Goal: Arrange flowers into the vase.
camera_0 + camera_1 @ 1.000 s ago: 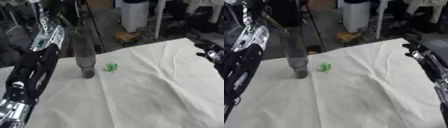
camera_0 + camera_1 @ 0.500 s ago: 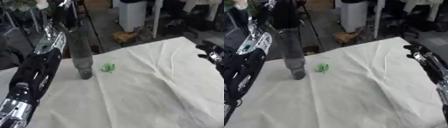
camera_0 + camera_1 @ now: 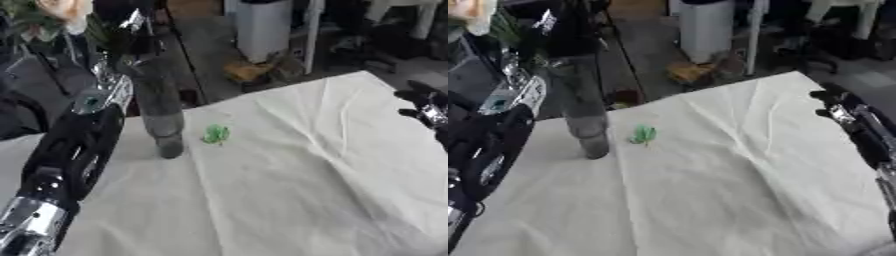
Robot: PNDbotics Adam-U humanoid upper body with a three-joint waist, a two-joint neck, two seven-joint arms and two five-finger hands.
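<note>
Above the vase [image 3: 160, 112], the left hand [image 3: 131, 25] holds a pale flower [image 3: 59, 11], fingers seemingly curled round its stem. Upright on the cloth-covered worktop [image 3: 289, 170], the vase has a small green scrap [image 3: 215, 133] just beside it. Well apart, the right hand [image 3: 837, 102] hovers; its fingers are open.

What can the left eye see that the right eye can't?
The left eye view shows more of the peach flower at the top left; the right eye view cuts it off at the corner. Only the right eye view shows the right arm running down the right edge behind the right hand. Both show the tall grey vase standing on the white cloth, a small green bit lying beside it, and the left arm coming up the left side. The left hand itself is hard to make out near the vase top.
</note>
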